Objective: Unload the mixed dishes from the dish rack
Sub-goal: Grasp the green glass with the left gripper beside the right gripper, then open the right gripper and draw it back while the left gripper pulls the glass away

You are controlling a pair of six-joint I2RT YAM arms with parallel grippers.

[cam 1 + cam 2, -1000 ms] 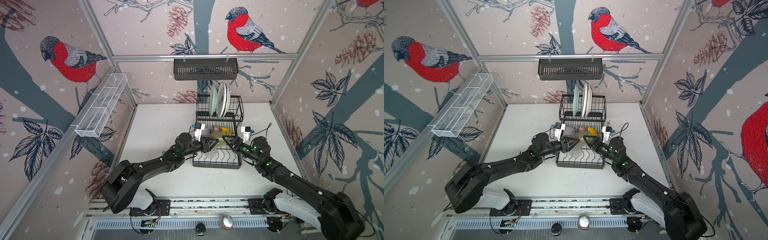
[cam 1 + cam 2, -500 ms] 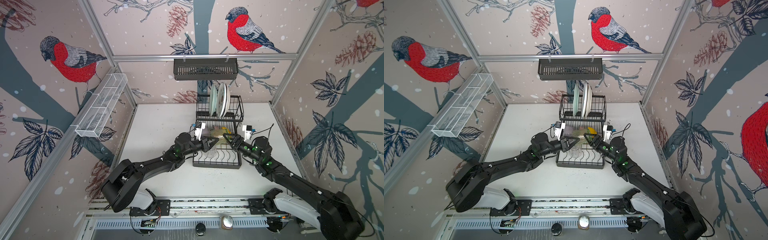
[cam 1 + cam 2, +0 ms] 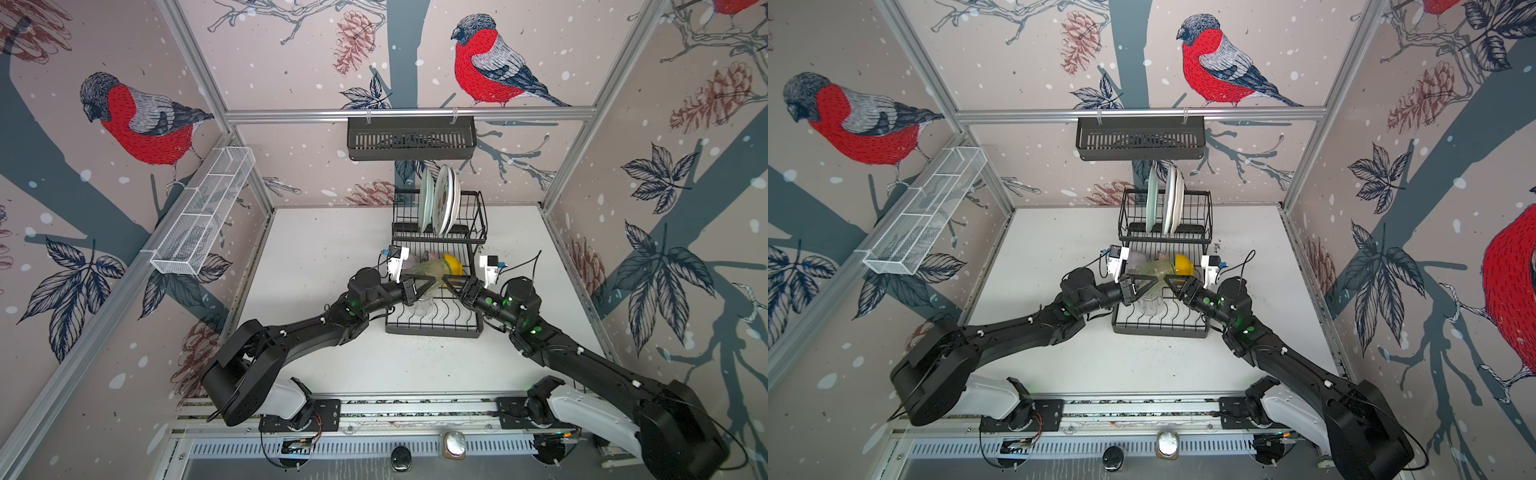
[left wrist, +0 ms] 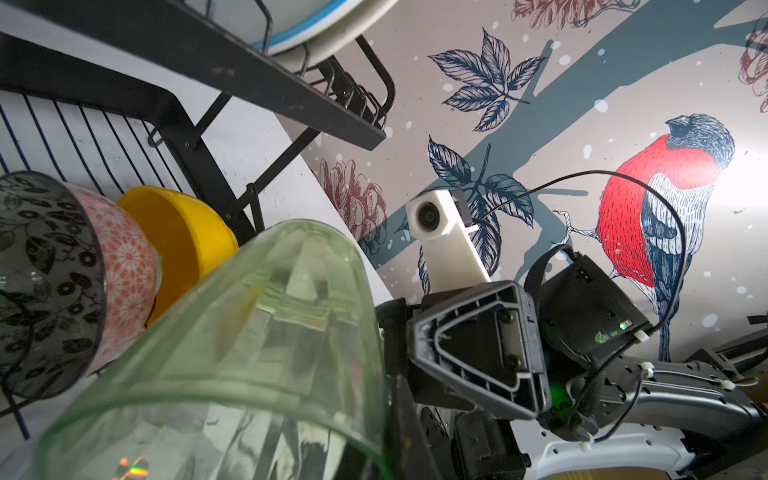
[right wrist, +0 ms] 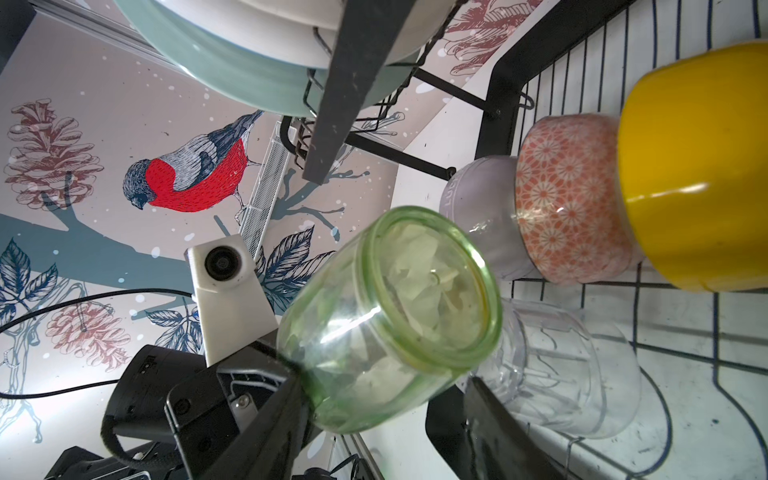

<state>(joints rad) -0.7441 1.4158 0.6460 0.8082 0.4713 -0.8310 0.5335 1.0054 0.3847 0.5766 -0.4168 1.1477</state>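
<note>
Three plates: one pale green plate (image 3: pixel 424 203), one patterned white plate (image 3: pixel 442 198) and one plain white plate (image 3: pixel 455 195). Three bowls: one lilac bowl (image 5: pixel 478 216), one pink-patterned bowl (image 5: pixel 569 199) and one yellow bowl (image 5: pixel 698 166). Two glasses: one green glass (image 5: pixel 395 316) and one clear glass (image 5: pixel 573 365). Eight dishes altogether. One dish rack (image 3: pixel 434 331), one dark slatted shelf basket (image 3: pixel 411 143) and one white mesh trough (image 3: pixel 203 224).

I find no label, brand or number I can read. The lilac bowl (image 5: pixel 482 224) seems to bear faint raised letters; too blurred for me.
</note>
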